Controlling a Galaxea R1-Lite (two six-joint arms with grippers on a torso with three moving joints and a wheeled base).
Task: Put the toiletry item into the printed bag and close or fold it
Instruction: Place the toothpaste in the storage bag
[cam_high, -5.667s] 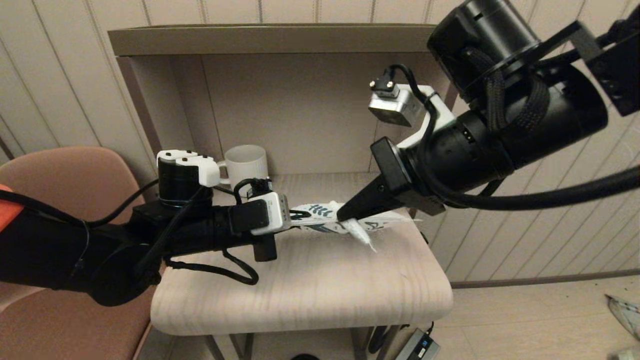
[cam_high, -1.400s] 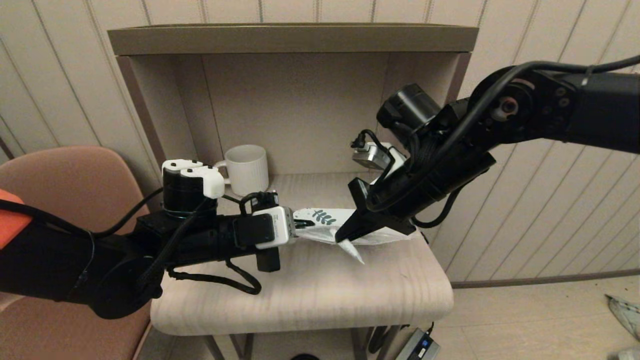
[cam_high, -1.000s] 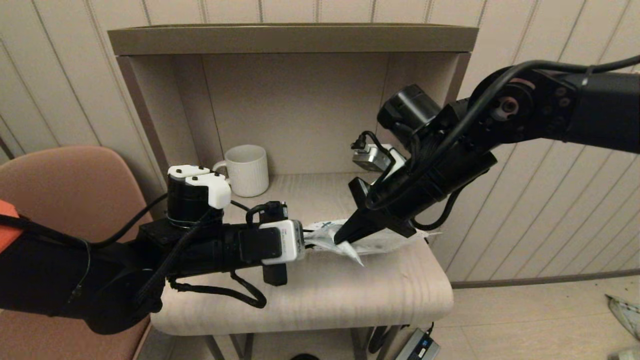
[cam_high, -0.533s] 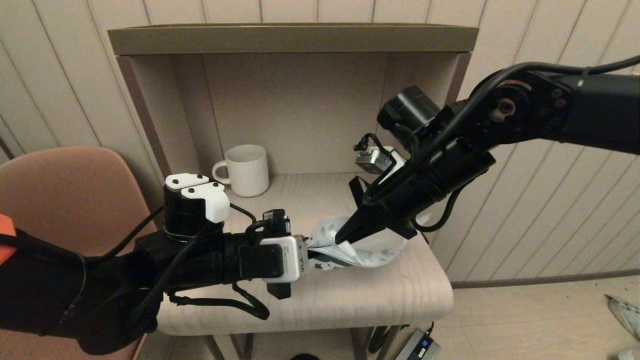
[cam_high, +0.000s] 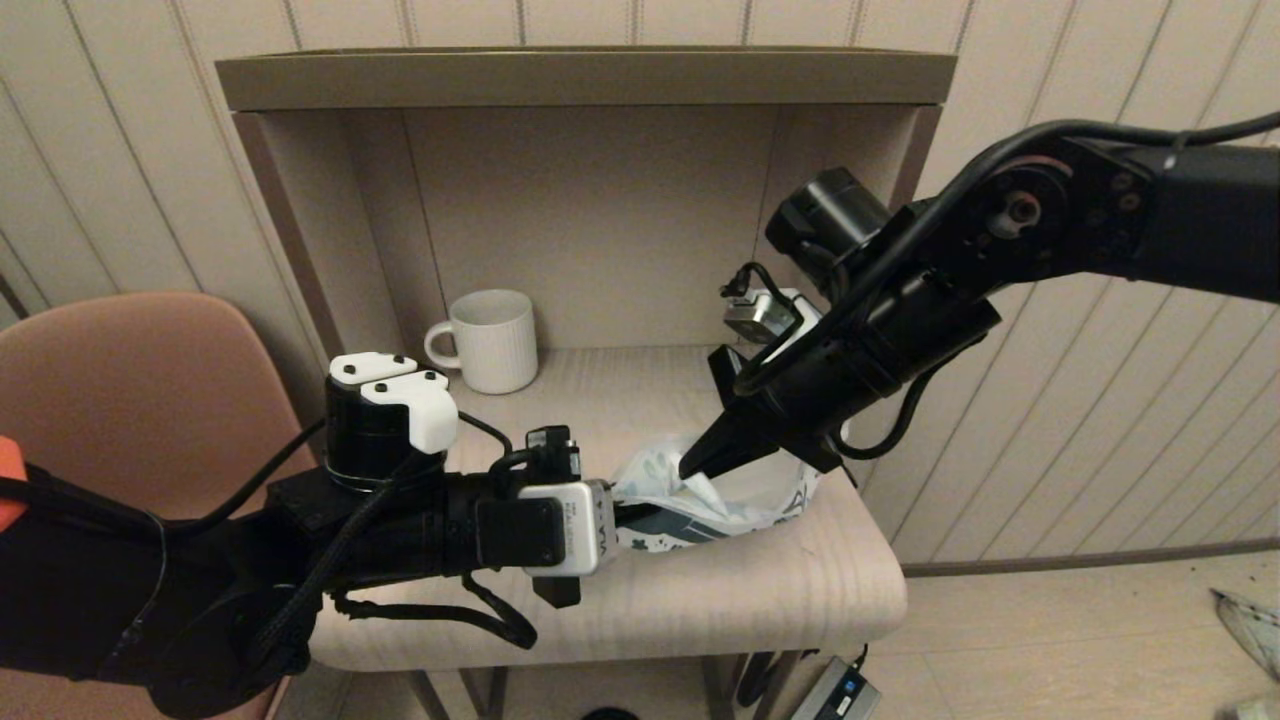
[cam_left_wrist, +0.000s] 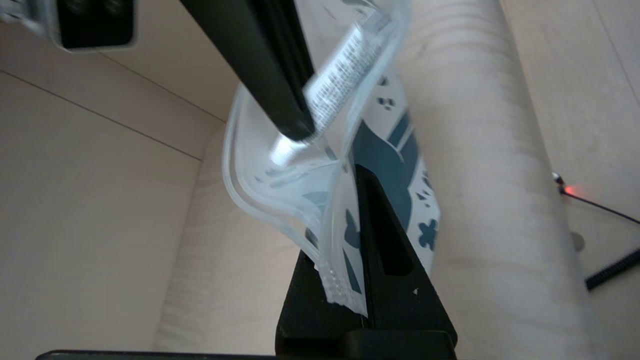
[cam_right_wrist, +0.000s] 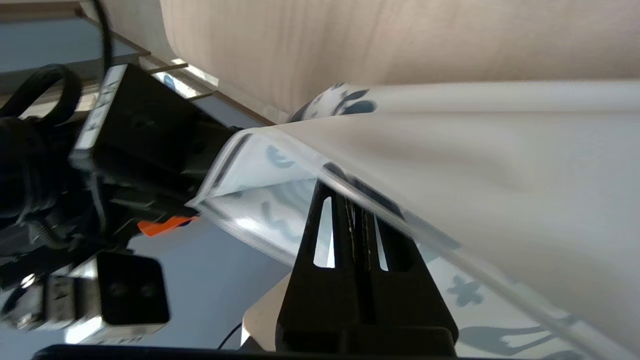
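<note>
The printed bag (cam_high: 735, 505) hangs just above the table with its mouth gaping upward. My left gripper (cam_high: 628, 512) is shut on the bag's left corner, and in the left wrist view the rim (cam_left_wrist: 345, 280) is pinched between the black fingers (cam_left_wrist: 385, 240). From the upper right, my right gripper (cam_high: 697, 466) is shut on the toiletry item (cam_high: 706, 490), a small white tube. The tube's crimped end (cam_left_wrist: 283, 150) sits inside the open mouth. In the right wrist view the bag's rim (cam_right_wrist: 360, 187) crosses the closed fingertips (cam_right_wrist: 327, 192).
A white ribbed mug (cam_high: 492, 340) stands at the back left of the light wooden table (cam_high: 620, 600), inside an open-fronted niche (cam_high: 590, 80). A pink chair (cam_high: 130, 370) is at the left. A power adapter (cam_high: 835, 690) lies on the floor.
The left gripper drew the bag's corner toward the table's near edge and the flat bag bulged open. The tube's end, earlier in front of the bag, now sits inside the mouth.
</note>
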